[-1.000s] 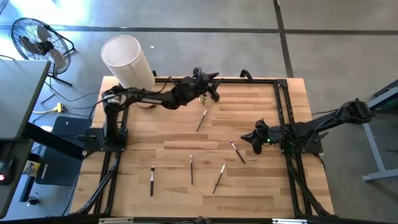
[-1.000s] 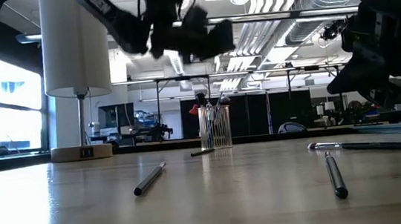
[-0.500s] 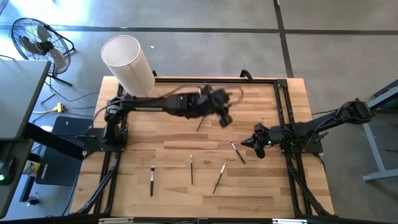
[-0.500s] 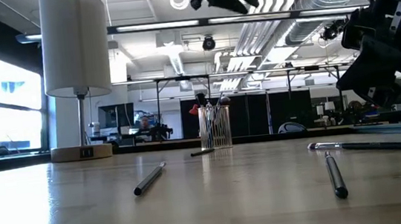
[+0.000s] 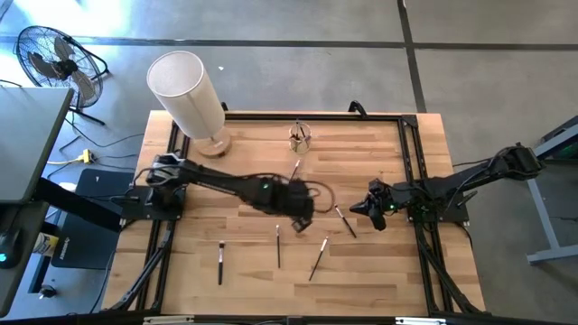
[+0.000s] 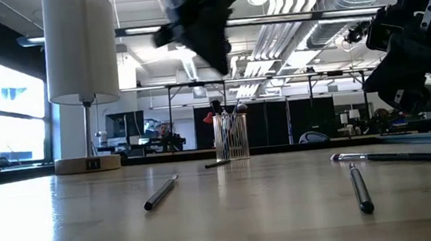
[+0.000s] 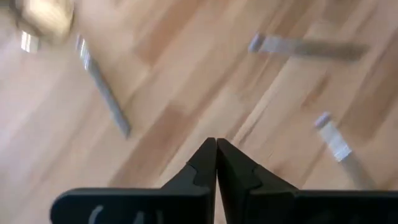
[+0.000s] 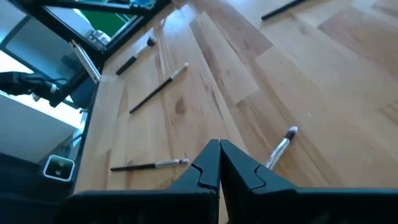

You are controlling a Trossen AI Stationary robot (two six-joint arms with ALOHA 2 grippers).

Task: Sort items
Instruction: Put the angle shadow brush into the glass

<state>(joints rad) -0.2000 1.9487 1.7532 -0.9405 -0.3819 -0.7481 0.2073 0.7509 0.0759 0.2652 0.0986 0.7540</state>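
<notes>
Several slim makeup brushes lie flat on the wooden table: one [image 5: 295, 169] near the middle, one [image 5: 344, 219] right of centre, and three nearer the front [image 5: 220, 262] [image 5: 278, 246] [image 5: 318, 258]. More brushes stand in a small glass cup [image 5: 300, 137] at the far side. My left gripper [image 5: 300, 206] hangs shut and empty over the table's middle, well above the wood [image 7: 216, 148], among the brushes. My right gripper [image 5: 364, 206] hovers shut and empty [image 8: 219, 149] just right of the brush [image 8: 280, 146] at right of centre.
A large white cylinder [image 5: 185, 90] stands on a round base at the far left corner. A black frame [image 5: 406, 126] runs around the tabletop. A fan [image 5: 54, 59] stands on the floor beyond the left edge.
My left gripper has swung from above the glass cup at the far side toward the near edge and very slightly left, ending over the table's middle. It moves fast enough to blur. The brushes and the cup have stayed where they were.
</notes>
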